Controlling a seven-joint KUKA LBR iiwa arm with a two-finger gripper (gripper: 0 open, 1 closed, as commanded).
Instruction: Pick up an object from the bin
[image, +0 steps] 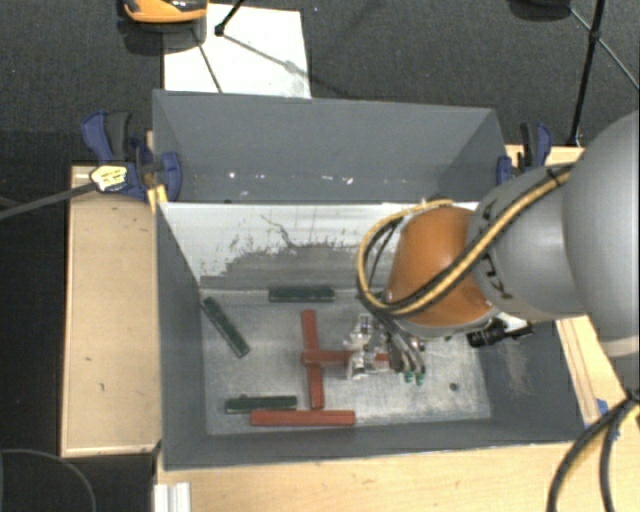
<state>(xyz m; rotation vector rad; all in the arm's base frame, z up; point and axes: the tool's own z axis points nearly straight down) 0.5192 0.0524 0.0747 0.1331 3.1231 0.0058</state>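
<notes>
From my station I see the grey bin (180, 330) with the arm (560, 250) reaching in from the right, its orange cover (430, 270) and looped cables hanging over the right half of the floor. Below that cover, the gripper (385, 362) is low over the bin floor, right of the middle. I cannot tell whether it is spread or pressed together, and I see nothing pinched in it.

The thing nearest to it is a short red stick (328, 356), lying crosswise with its right end just beside the gripper. It crosses a longer red stick (316, 385) that runs up and down the middle of the floor. A third red stick (302, 418) lies flat along the front wall.

Three dark green sticks lie farther off:
- one by the back wall (300, 294)
- one slanted at the left (225, 327)
- one just above the front red stick (260, 404)
</notes>
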